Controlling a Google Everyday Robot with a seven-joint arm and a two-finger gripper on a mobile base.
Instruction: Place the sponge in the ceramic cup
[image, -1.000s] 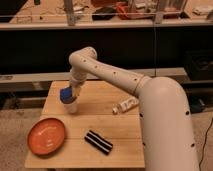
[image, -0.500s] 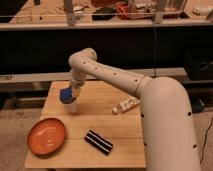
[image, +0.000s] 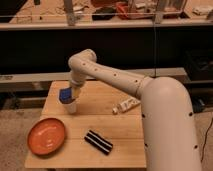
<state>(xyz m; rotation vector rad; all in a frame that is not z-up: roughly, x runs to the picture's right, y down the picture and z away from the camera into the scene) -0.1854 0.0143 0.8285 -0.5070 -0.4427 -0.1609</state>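
- Blue sponge (image: 64, 95) seen right against the gripper (image: 73, 94), on its picture-left side, at the rim of the ceramic cup (image: 71, 107).
- Ceramic cup found directly beneath the gripper, upright on the wooden table (image: 120, 131), mouth hidden by sponge and gripper.
- Could not tell whether the gripper was clamped on the sponge or loose of it, nor whether the sponge sat inside the cup or just over it.
- White arm (image: 115, 77) bent down to the gripper from the picture-right.
- Orange plate (image: 46, 136) noted below-left of the gripper, nearer the camera, apart from the cup.
- Black-and-white striped block (image: 98, 142) noted below-right of the gripper, flat on the table.
- White bottle (image: 126, 105) lying on its side, right of the gripper, well apart.
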